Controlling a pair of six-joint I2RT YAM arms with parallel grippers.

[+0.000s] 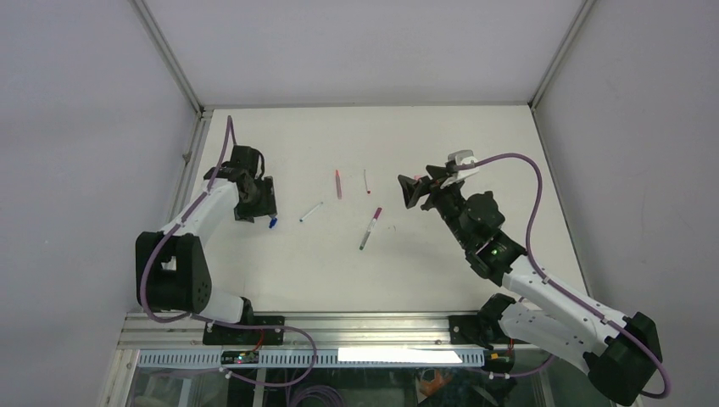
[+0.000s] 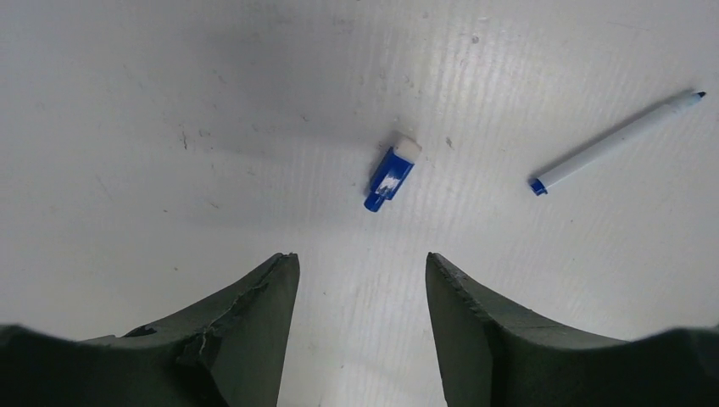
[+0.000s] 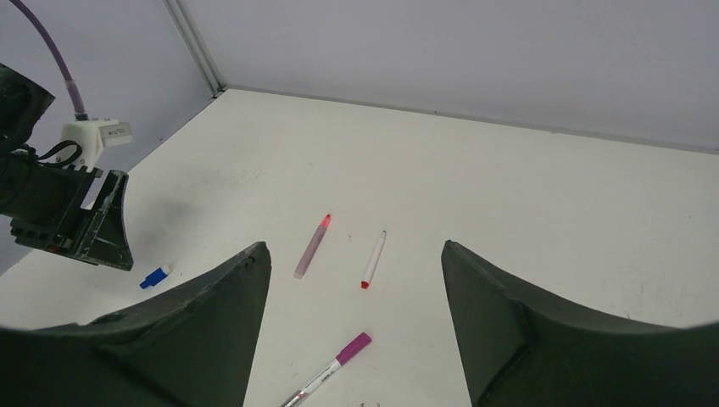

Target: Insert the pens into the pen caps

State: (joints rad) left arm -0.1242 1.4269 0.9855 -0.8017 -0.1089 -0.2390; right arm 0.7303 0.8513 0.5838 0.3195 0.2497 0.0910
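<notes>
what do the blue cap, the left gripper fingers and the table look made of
The blue cap: likely hard glossy plastic, with a bright glint on its side. The left gripper fingers: dark, matte, rough and chipped at the edges, perhaps printed plastic or foam. The table: white matte sheet with fine parallel ribs and scuffs, possibly corrugated plastic board.

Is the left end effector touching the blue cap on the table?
Apart. The left wrist view shows the blue cap lying ahead of the open left end effector, with a strip of bare table between them.
</notes>
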